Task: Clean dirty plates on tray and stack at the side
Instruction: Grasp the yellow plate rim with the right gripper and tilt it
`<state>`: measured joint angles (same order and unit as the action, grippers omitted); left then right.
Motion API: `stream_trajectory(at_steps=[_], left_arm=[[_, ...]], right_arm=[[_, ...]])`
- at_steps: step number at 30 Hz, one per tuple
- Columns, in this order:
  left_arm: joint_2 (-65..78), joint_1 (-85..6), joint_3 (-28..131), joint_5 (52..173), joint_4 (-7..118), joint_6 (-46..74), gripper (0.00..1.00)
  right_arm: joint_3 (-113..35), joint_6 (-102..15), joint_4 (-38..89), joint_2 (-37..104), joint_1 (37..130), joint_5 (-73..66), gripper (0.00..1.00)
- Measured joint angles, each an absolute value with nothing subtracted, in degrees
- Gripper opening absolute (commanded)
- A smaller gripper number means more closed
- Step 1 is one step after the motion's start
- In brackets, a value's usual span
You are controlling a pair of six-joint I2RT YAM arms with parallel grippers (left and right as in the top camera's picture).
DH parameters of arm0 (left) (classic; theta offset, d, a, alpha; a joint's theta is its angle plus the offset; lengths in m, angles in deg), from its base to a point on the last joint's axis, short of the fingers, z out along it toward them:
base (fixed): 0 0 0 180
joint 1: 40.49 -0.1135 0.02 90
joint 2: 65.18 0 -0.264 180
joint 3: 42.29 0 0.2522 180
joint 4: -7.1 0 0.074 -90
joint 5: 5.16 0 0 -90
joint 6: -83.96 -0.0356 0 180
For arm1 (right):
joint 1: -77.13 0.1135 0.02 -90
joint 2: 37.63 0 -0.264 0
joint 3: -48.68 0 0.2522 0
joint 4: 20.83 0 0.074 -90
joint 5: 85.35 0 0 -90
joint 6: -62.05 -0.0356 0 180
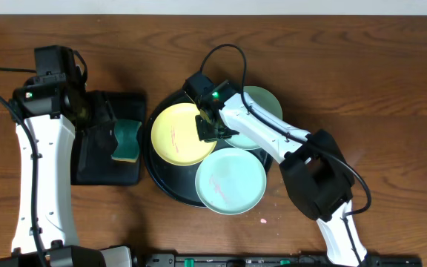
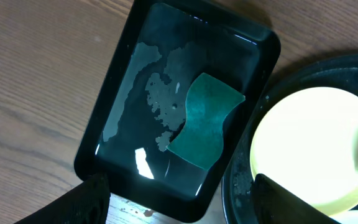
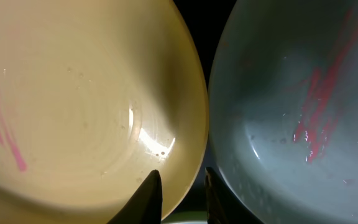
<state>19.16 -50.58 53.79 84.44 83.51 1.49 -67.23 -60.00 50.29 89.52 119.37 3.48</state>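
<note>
Wooden table (image 1: 391, 74). Right gripper (image 3: 180, 186) parted astride rim of pale yellow round plastic plate (image 3: 73, 93); seat deeper, clamp squarely. Left gripper (image 2: 179, 186) spread, empty.

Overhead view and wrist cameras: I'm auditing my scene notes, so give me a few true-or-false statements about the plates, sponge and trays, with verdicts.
1. The yellow plate lies on the round tray. True.
2. The sponge sits on the yellow plate. False: it lies in the rectangular tray.
3. The mint plate next to the yellow one bears pink streaks. True.
4. The left end effector holds the sponge. False: it is open and empty above the rectangular tray.
</note>
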Motion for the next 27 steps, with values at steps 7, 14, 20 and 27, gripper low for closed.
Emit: stream_trajectory(at_steps=[7, 14, 20, 27], left_arm=[[19.2, -50.6, 53.8, 84.4, 83.5, 1.5, 0.73], [19.2, -50.6, 53.5, 84.4, 83.2, 1.4, 0.72], [20.5, -50.6, 52.3, 84.4, 81.9, 1.0, 0.61], [27.0, -50.6, 51.9, 84.5, 82.0, 3.0, 0.49]], right_arm=[[-67.2, -60.0, 49.6, 92.3, 119.4, 3.3, 0.16], [-67.1, -60.6, 44.8, 93.0, 119.3, 3.0, 0.01], [-67.0, -58.6, 42.4, 93.2, 119.3, 2.1, 0.01], [-67.0, -57.4, 42.3, 93.2, 119.3, 1.7, 0.01]])
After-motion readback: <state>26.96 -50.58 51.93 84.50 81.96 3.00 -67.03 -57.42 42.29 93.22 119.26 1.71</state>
